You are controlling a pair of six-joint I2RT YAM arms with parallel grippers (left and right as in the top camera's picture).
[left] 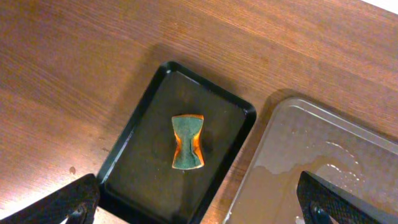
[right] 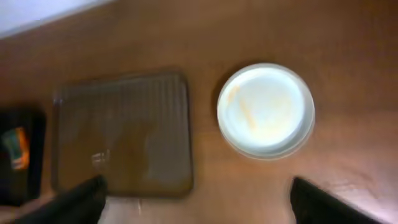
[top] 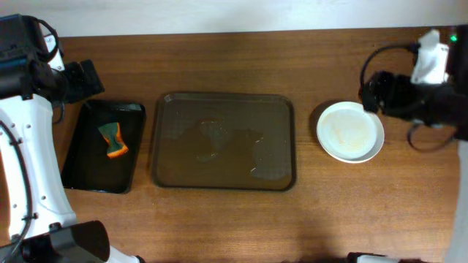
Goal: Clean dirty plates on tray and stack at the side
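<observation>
A white plate [top: 350, 131] sits on the table right of the clear brown tray [top: 223, 102]; it also shows in the right wrist view [right: 266, 110] with a faint orange smear. The tray [left: 323, 143] holds only a film of water. A green and orange sponge [top: 112, 139] lies in the small black tray [top: 88, 172], also in the left wrist view [left: 187, 142]. My left gripper [left: 199, 208] is open and empty, high over the black tray. My right gripper [right: 199, 199] is open and empty, high above the table near the plate.
The black tray [left: 149, 99] stands left of the brown tray [right: 121, 130]. Both arms are raised at the table's far corners. Bare wooden table lies along the front edge.
</observation>
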